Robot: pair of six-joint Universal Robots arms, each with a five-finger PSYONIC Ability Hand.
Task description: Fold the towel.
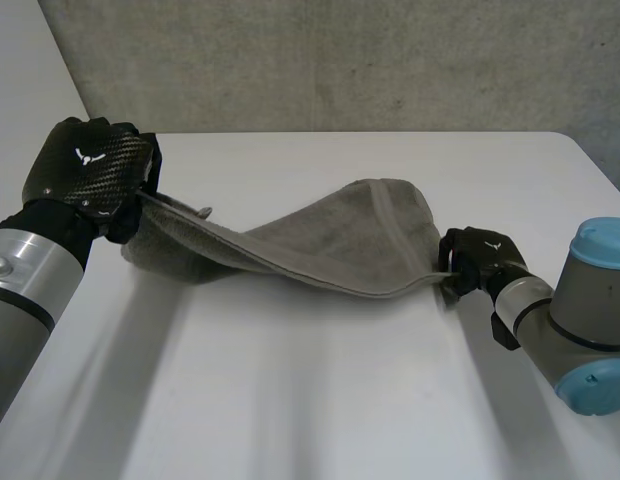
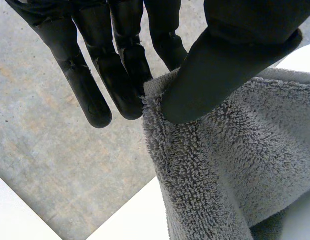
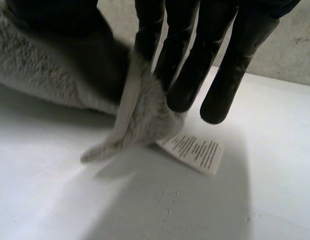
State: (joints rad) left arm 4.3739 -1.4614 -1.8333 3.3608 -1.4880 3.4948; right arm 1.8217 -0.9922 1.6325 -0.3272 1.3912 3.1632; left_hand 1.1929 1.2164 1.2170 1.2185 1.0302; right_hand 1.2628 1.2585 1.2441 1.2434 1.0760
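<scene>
Left hand (image 1: pixel 88 168), black, was up at the far left. Its thumb (image 2: pixel 215 70) was clamped down on a corner of the grey terry towel (image 1: pixel 330 235), pinching it against the fingers (image 2: pixel 120 75). The outer fingers were straight and off the cloth.

From that corner the towel ran right across the white table (image 1: pixel 290 400) to the other hand. The left end was lifted and the middle sagged. A loose fold bulged toward the far side, with a hemmed edge along the near side.

Right hand (image 1: pixel 477 258), black, was low at the right, close to the table top. In its wrist view the thumb (image 3: pixel 70 45) and fingers (image 3: pixel 225 65) were closed on the towel's right corner, with cloth bunched between them. The tip of that corner touched the table.

A white printed care label (image 3: pixel 195 150) stuck out from under the corner and lay flat on the table below the fingertips.

The right arm's grey joint with its light-blue cap (image 1: pixel 595 300) sat at the near right. A grey concrete wall (image 1: pixel 340 60) stood behind the far edge of the table.
</scene>
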